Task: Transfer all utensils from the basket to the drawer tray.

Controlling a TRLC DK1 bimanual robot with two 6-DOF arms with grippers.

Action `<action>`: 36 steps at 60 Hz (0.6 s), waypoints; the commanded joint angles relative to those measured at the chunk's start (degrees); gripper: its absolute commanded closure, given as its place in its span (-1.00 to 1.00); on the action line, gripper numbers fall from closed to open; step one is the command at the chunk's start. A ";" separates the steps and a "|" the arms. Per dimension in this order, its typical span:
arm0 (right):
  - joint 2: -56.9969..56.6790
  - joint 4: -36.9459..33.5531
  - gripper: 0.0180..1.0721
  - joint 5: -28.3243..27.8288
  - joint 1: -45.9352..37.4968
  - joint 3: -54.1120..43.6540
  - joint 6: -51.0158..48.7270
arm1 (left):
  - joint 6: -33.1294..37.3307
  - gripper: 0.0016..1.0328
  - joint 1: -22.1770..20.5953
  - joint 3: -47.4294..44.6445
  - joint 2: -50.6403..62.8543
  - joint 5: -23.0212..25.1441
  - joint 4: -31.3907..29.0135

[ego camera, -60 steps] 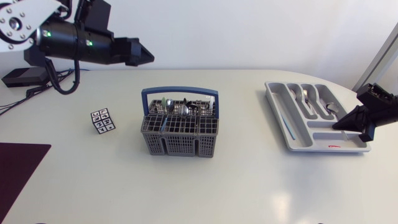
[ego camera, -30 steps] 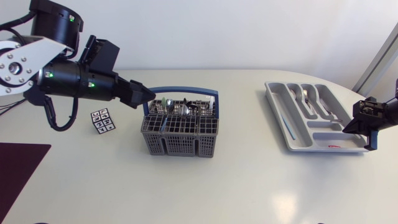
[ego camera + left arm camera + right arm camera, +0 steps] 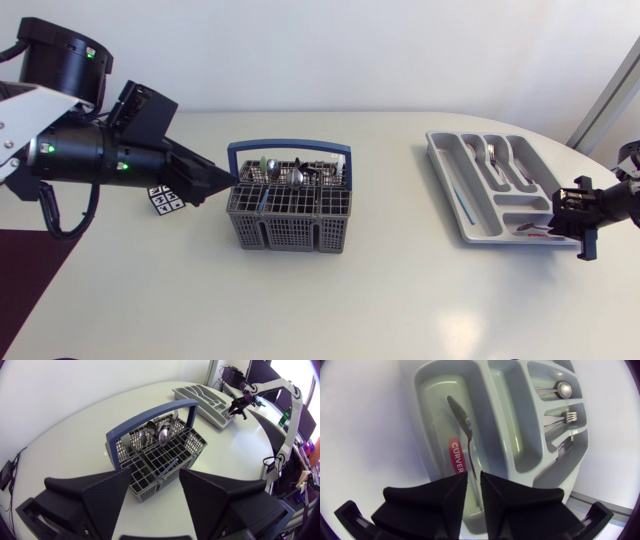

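The grey basket (image 3: 290,215) with a blue handle (image 3: 290,148) holds several utensils, among them two spoons (image 3: 152,435) and a blue-handled piece (image 3: 167,466). My left gripper (image 3: 155,495) is open just left of the basket, nothing between its fingers. The grey drawer tray (image 3: 455,195) holds spoons (image 3: 563,389) and forks (image 3: 570,416). At the tray's near right corner is my right gripper (image 3: 474,485), its fingers slightly parted and open. A spoon with a silver handle (image 3: 465,425) lies in the long compartment, its handle running into the gap between those fingers.
A small patterned cube (image 3: 168,200) sits left of the basket, partly under my left arm. A dark maroon mat (image 3: 30,270) covers the table's near left corner. A red label (image 3: 456,455) marks the floor of the tray's near right compartment.
My left arm has swung down until its gripper tip reaches the basket's left side. My right gripper has dropped to the tray's near corner and parted its fingers slightly.
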 commanded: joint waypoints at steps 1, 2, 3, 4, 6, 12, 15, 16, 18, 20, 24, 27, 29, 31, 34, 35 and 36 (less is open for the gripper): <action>-1.07 0.52 -0.17 0.46 0.49 -1.05 0.45 | 2.39 -0.33 0.78 -1.69 -1.28 -0.28 -0.73; -1.15 0.34 -0.37 0.46 0.49 -0.79 1.33 | 2.48 -0.33 0.78 -1.86 -1.37 -0.28 -0.73; -1.33 0.25 -0.60 0.46 0.49 -0.52 2.21 | 2.83 -0.33 0.78 -2.04 -1.55 -0.28 -0.73; -1.59 -0.19 -0.82 0.46 0.49 -0.44 2.39 | 3.01 -0.33 0.69 -2.22 -1.72 -0.28 -0.82; -2.21 -0.71 -0.93 0.46 0.40 -0.61 2.47 | 3.45 -0.33 0.69 -2.48 -1.90 -0.28 -1.00; -6.69 -2.21 -0.92 0.02 0.49 -2.37 3.88 | 4.33 -0.33 0.43 -3.18 -2.25 -0.28 -1.09; -9.15 -4.14 -0.92 -0.95 0.66 -2.98 4.85 | 4.59 -0.33 0.08 -3.62 -2.34 -0.20 -0.91; -10.03 -4.76 -0.92 -1.48 0.84 -3.25 5.37 | 4.77 -0.33 -0.01 -3.80 -2.25 -0.20 -0.82; -12.14 -5.99 -0.92 -2.88 1.10 -3.95 6.16 | 5.21 -0.33 -0.27 -4.41 -2.34 -0.20 -0.65; -13.81 -7.04 -0.91 -4.11 1.45 -4.57 6.78 | 5.47 -0.33 -0.80 -5.03 -2.34 -0.11 -0.21; -17.33 -7.92 -0.90 -5.96 2.95 -6.32 10.38 | 6.17 -0.33 -1.94 -6.96 -2.43 -0.11 1.90; -20.23 -8.27 -0.90 -7.54 3.83 -8.43 11.88 | 6.88 -0.33 -3.00 -9.69 -3.48 -0.11 6.38; -22.25 -8.27 -0.90 -8.60 4.88 -10.19 12.76 | 7.49 -0.33 -3.44 -11.62 -4.18 0.07 9.20; -24.18 -8.19 -0.90 -9.04 6.29 -11.86 14.25 | 8.11 -0.33 -4.14 -13.29 -4.62 0.07 11.66; -26.91 -7.92 -0.89 -9.04 9.01 -14.41 17.33 | 8.90 -0.33 -5.11 -15.22 -4.62 0.07 15.09; -27.61 -8.01 -0.87 -9.04 9.89 -15.11 18.12 | 8.90 -0.33 -5.37 -15.57 -4.54 0.07 15.88; -28.31 -8.01 -0.85 -9.04 10.68 -15.82 18.91 | 8.90 -0.33 -5.55 -16.01 -4.27 0.07 16.76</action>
